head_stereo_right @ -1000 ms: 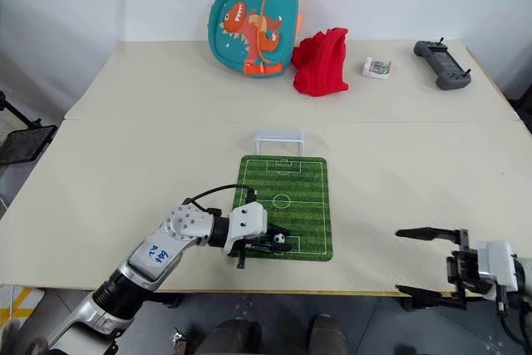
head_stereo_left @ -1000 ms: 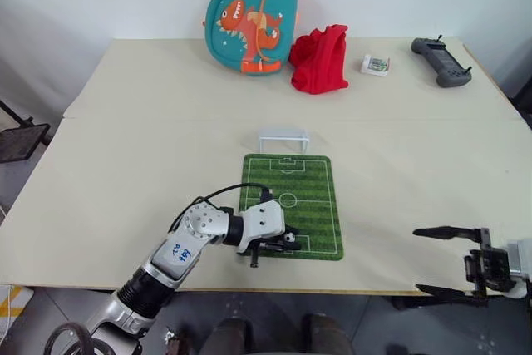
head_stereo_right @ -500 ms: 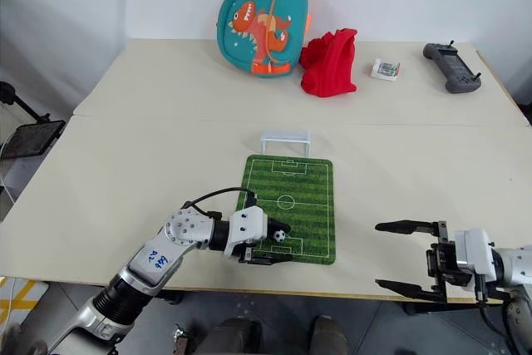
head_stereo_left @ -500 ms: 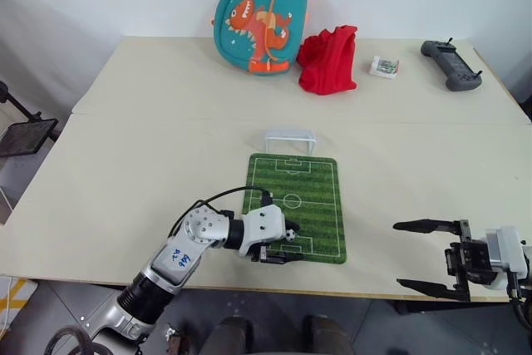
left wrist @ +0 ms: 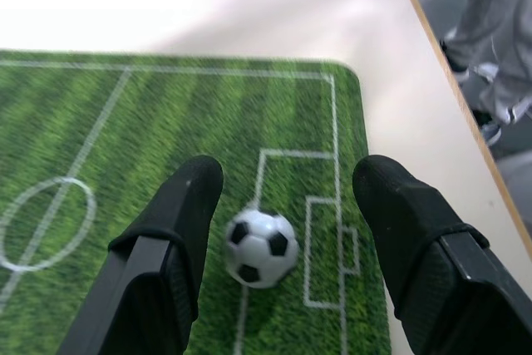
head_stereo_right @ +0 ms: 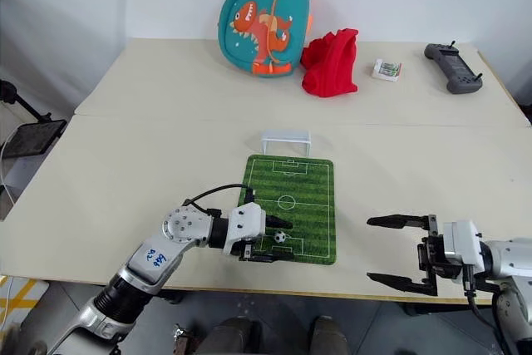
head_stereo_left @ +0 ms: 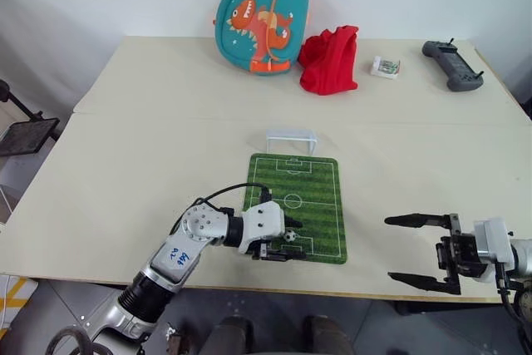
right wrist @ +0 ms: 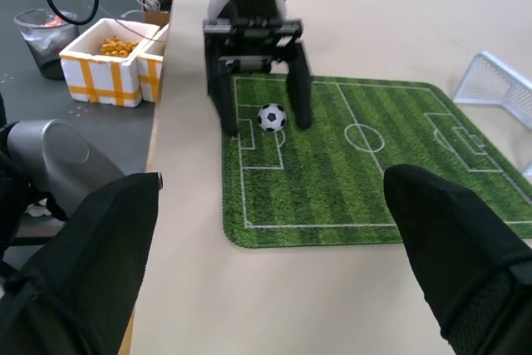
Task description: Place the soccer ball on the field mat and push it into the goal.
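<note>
Left gripper, pinching the tiny black-and-white soccer ball a second ago, now stands spread around it; released, it seemingly rests on the green striped field mat, well short of the small white netted goal. Pushing comes next.

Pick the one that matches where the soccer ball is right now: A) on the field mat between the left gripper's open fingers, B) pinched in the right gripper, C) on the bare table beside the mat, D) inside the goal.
A: the soccer ball rests on the field mat between the spread fingers of the left gripper.
</note>
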`<action>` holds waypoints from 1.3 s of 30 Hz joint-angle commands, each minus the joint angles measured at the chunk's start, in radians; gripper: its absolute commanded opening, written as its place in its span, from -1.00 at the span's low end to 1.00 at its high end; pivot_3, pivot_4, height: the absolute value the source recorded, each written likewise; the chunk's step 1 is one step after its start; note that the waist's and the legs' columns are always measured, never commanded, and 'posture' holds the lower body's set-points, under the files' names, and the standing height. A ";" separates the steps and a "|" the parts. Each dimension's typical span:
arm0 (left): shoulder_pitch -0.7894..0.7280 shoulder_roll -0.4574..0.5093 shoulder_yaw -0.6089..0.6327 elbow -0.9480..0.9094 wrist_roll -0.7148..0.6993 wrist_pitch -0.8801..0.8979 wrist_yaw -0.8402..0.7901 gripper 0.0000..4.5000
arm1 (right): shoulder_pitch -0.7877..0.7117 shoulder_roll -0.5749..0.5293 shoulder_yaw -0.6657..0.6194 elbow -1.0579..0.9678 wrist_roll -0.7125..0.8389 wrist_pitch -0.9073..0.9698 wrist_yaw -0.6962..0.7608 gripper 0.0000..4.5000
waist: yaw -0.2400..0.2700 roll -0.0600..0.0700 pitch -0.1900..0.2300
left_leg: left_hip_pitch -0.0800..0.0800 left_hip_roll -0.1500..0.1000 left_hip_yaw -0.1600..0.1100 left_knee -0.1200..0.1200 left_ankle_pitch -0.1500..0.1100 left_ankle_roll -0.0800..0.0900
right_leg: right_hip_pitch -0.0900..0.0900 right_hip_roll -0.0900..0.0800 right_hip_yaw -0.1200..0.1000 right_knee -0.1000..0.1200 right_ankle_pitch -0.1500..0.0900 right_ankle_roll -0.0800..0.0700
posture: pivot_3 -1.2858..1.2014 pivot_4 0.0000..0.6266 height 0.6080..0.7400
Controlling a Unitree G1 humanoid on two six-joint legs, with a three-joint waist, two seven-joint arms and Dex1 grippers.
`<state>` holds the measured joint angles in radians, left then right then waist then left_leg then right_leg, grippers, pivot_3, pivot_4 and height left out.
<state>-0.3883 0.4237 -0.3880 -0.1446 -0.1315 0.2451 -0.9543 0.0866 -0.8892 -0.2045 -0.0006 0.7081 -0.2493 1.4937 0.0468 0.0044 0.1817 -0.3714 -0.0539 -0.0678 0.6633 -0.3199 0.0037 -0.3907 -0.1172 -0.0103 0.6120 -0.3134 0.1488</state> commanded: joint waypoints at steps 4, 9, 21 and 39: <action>0.014 0.051 0.177 -0.075 -0.190 -0.013 -0.092 0.34 | -0.031 0.018 -0.036 -0.030 0.001 0.028 0.005 1.00 | -0.003 0.000 0.000 | 0.000 0.000 0.000 0.000 0.000 0.000 | 0.000 0.000 0.000 0.000 0.000 0.000 | 0.03 -0.52 1.00; 0.106 0.121 0.272 -0.081 -0.264 -0.048 -0.154 -0.07 | -0.086 0.068 -0.053 -0.030 0.019 0.063 -0.048 1.00 | -0.026 0.001 -0.001 | 0.001 0.002 0.000 0.000 0.000 -0.001 | 0.000 0.000 -0.001 0.002 0.000 0.000 | 0.03 -0.52 1.00; 0.225 0.054 0.113 -0.107 -0.196 -0.045 -0.115 -0.99 | -0.085 0.082 -0.078 -0.020 -0.023 0.076 -0.040 1.00 | -0.020 0.001 0.000 | 0.000 0.001 -0.001 0.001 -0.001 0.000 | 0.001 -0.001 0.000 0.000 0.000 0.000 | 0.03 -0.52 1.00; -0.056 -0.106 0.063 0.210 0.011 -0.112 0.110 -0.99 | -0.022 0.133 -0.106 -0.052 -0.054 0.063 -0.067 1.00 | -0.017 0.001 0.000 | 0.000 -0.001 0.000 0.002 -0.001 0.000 | 0.000 0.000 0.000 0.002 0.000 0.000 | 0.03 -0.52 1.00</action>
<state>-0.4145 0.3274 -0.3352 0.0363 -0.1439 0.1856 -0.8627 0.0642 -0.7651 -0.2881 -0.0325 0.6472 -0.1746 1.4353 0.0294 0.0050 0.1813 -0.3712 -0.0546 -0.0677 0.6653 -0.3210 0.0038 -0.3905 -0.1168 -0.0103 0.6138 -0.3129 0.1496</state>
